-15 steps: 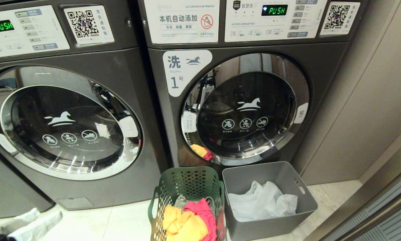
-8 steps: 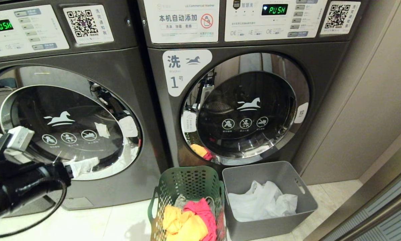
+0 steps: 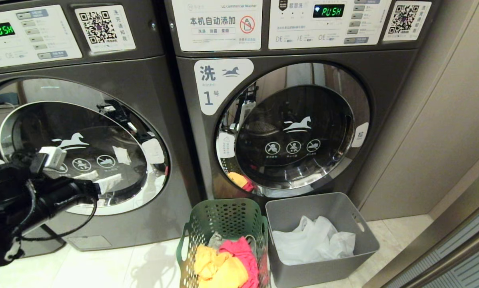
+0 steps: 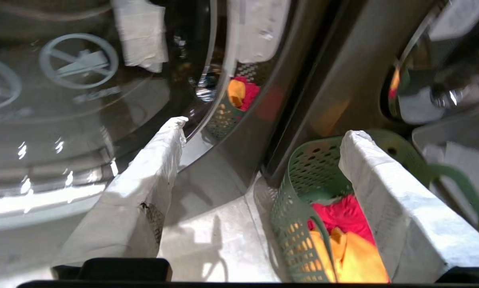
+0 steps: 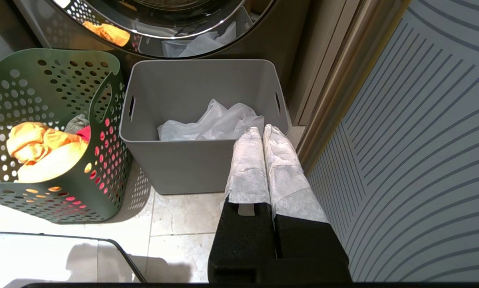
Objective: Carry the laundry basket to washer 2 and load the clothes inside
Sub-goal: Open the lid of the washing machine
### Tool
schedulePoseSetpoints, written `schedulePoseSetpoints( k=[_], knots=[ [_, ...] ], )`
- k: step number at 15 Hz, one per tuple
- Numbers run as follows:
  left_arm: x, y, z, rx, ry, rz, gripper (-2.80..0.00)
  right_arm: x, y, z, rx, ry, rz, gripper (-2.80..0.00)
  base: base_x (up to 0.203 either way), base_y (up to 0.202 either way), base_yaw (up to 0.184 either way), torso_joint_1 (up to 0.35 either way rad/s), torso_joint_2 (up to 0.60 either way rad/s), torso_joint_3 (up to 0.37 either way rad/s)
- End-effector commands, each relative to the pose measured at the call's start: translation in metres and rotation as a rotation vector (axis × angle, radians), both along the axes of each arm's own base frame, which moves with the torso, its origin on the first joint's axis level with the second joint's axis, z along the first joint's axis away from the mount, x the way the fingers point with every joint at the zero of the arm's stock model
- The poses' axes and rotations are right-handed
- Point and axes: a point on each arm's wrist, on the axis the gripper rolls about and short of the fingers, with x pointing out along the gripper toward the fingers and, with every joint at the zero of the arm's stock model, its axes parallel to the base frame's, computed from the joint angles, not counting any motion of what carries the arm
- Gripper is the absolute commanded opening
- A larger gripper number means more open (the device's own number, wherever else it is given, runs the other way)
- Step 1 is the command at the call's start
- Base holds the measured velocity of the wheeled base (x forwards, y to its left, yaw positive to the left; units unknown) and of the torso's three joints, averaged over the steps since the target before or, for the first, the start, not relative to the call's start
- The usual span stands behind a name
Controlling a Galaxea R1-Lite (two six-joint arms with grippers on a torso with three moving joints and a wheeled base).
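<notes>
1. Head view: two grey front-loading washers stand side by side on a pale tiled floor (image 3: pixel 115 268). The right washer (image 3: pixel 291 128) carries a "1" label; the left washer (image 3: pixel 83 148) shows no number here. Both round doors are shut and both displays read "PUSH". A beige wall panel (image 3: pixel 443 132) closes the right side. The green basket (image 3: pixel 223 236) with yellow and pink clothes (image 3: pixel 227 264) stands on the floor before the right washer's left edge, touching a grey bin (image 3: pixel 323 240) that holds white fabric (image 3: pixel 315 240). Bare floor lies left of the basket, in front of the left washer. The left arm reaches in from the left edge, its left gripper (image 3: pixel 97 185) held slanting down before the lower part of the left washer's door, pointing toward the basket and apart from it.

2. Left wrist view: the left gripper (image 4: pixel 259 160) has its white-wrapped fingers (image 4: pixel 143 180) spread wide with nothing between them. One finger is near the door's chrome rim; the other overlaps the basket (image 4: pixel 299 188) only in this view.

3. Right wrist view: the right gripper (image 5: pixel 262 132) has its fingers pressed together on nothing, hanging just beside the bin (image 5: pixel 199 88), near a striped panel (image 5: pixel 415 140). The basket (image 5: pixel 51 132) stands against the bin's other side.
</notes>
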Motion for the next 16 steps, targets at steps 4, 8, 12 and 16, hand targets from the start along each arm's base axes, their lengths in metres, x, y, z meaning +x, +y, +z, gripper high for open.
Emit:
schedulePoseSetpoints(
  k=[4, 8, 12, 16],
  knots=[
    [0.03, 0.007, -0.041, 0.032, -0.042, -0.173, 0.0, 0.0, 0.0, 0.0, -0.001, 0.002, 0.001, -2.8, 0.0, 0.0, 0.0, 0.0, 0.0, 0.0],
    [0.052, 0.012, -0.04, 0.05, -0.094, -0.197, 0.0, 0.0, 0.0, 0.0, -0.001, 0.001, 0.001, -2.8, 0.0, 0.0, 0.0, 0.0, 0.0, 0.0],
    [0.073, 0.016, -0.038, 0.08, -0.149, -0.196, 0.0, 0.0, 0.0, 0.0, -0.001, 0.002, 0.001, -2.8, 0.0, 0.0, 0.0, 0.0, 0.0, 0.0],
    [0.095, 0.006, -0.039, 0.076, -0.182, -0.234, 0.0, 0.0, 0.0, 0.0, -0.001, 0.001, 0.001, -2.8, 0.0, 0.0, 0.0, 0.0, 0.0, 0.0]
  ],
)
